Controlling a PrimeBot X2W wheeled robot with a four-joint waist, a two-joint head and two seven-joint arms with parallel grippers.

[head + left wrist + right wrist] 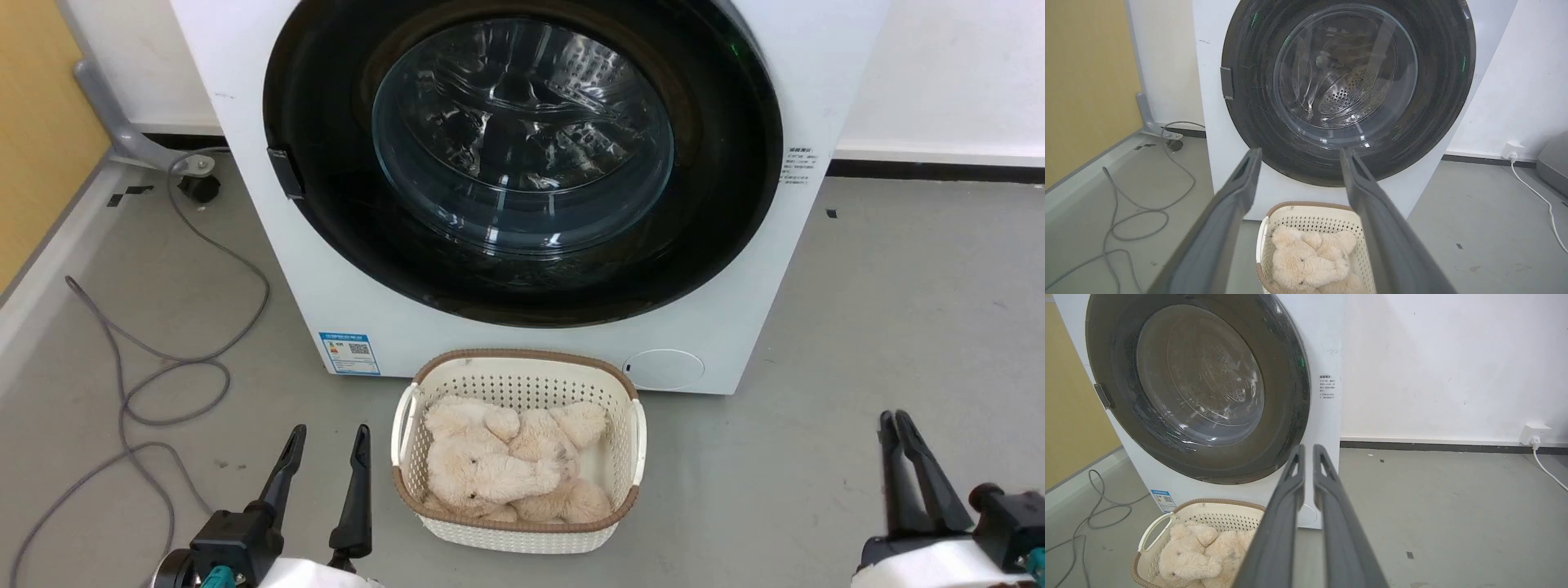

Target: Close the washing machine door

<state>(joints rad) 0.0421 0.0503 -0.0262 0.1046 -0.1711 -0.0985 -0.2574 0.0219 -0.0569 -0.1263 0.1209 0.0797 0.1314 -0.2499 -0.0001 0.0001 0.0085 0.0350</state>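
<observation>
Washing machine door (522,147), a large round black plastic disc with a clear glass bowl, is lying flush on the big white washing machine (367,310), seemingly closed. Therefore I am holding nothing: left gripper (330,433) spread, right gripper (895,418) almost pressed together, both hanging well apart from it.

Even, diffuse indoor light, bright in all three views; the washing machine (718,327) casts only a faint, soft shadow on the floor (898,343). Streaked white reflections lie across the glass of the washing machine door (522,139), with small green glints on its black rim. Head view sharp throughout. Wrist views bow straight lines toward their edges; the left fingers (1224,228) and right fingers (1282,522), close to the lens, are soft, and the right wrist view renders the door hazy grey
</observation>
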